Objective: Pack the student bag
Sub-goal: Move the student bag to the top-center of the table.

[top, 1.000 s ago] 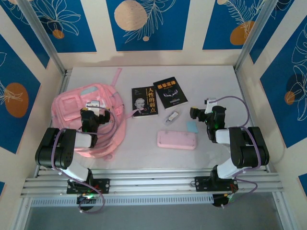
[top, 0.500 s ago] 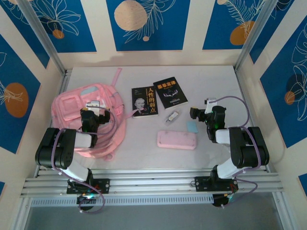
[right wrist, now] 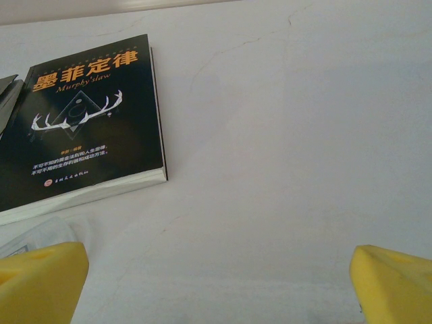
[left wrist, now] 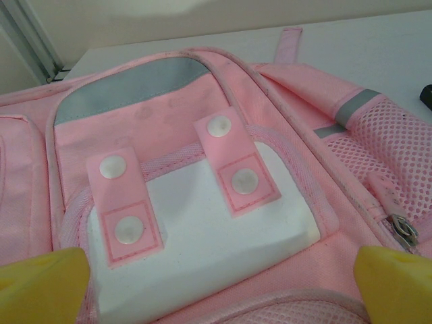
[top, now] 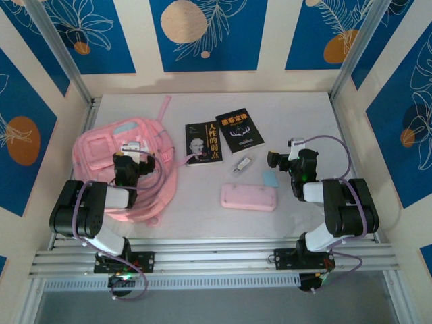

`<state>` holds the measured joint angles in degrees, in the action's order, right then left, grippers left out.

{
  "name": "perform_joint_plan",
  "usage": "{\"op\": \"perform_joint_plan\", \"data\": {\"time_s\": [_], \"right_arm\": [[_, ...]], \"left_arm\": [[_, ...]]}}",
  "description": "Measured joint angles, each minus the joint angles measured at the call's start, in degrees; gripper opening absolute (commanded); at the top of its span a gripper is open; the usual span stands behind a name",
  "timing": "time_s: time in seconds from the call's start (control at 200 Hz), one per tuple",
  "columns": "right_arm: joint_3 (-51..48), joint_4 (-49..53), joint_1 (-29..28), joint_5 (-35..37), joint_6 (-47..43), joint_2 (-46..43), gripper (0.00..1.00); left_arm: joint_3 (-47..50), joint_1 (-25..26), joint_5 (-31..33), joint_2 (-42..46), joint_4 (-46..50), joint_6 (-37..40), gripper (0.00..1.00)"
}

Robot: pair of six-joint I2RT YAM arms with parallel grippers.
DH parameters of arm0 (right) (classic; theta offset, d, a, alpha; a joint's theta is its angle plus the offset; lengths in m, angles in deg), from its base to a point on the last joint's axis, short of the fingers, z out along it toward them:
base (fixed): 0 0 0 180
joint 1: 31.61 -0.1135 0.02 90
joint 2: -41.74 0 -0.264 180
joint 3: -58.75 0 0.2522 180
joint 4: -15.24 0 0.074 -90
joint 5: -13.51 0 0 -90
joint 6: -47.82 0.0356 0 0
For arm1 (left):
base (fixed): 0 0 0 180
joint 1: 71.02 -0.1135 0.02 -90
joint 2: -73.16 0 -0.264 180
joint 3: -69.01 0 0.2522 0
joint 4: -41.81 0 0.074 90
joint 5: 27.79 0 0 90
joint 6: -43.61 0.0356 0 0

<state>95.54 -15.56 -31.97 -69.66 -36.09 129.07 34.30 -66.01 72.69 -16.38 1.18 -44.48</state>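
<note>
Directly beneath left hand (top: 129, 159), student bag (top: 94, 145)

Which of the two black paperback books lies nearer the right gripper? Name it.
The black book with white antlers, titled Murphy's law; the black portrait-cover book lies farther left of the right gripper.

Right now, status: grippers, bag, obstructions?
Left gripper open over student bag. Right gripper open, empty, near black book. Pencil case and second book lie unpacked on table. No obstruction seen.

Bright, even light; soft shadows; slightly hazy, washed-out wrist views.
</note>
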Motion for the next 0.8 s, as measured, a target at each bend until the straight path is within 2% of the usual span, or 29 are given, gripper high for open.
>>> {"op": "perform_joint_plan", "data": {"time_s": [0.19, 0.32, 0.415, 0.54, 0.7, 0.8], "right_arm": [[0.22, 0.87, -0.26, 0.87, 0.00, -0.22, 0.99], [5.25, 10.69, -1.33, 3.65, 0.24, -2.84, 0.99], [13.05, 20.02, -2.23, 6.49, 1.90, -4.31, 0.99], [22.62, 29.64, -3.17, 8.07, 6.32, -4.50, 1.00], [32.06, 42.95, -5.64, 7.65, 12.79, -3.15, 1.00], [37.24, 49.57, -8.02, 6.45, 14.80, -0.79, 0.99]], "left_arm": [[-0.02, 0.00, 0.00, 0.55, 1.18, 0.02, 1.00], [-0.79, 0.26, 0.07, 5.25, 7.58, 0.15, 1.00], [-5.20, 1.18, 1.07, 10.54, 18.47, -0.52, 1.00], [-16.83, 2.45, 1.77, 14.78, 36.30, -4.07, 1.00], [-29.92, 7.23, 5.29, 14.38, 57.42, -10.21, 0.98], [-34.03, 11.78, 6.78, 12.46, 67.87, -15.50, 0.97]]}}
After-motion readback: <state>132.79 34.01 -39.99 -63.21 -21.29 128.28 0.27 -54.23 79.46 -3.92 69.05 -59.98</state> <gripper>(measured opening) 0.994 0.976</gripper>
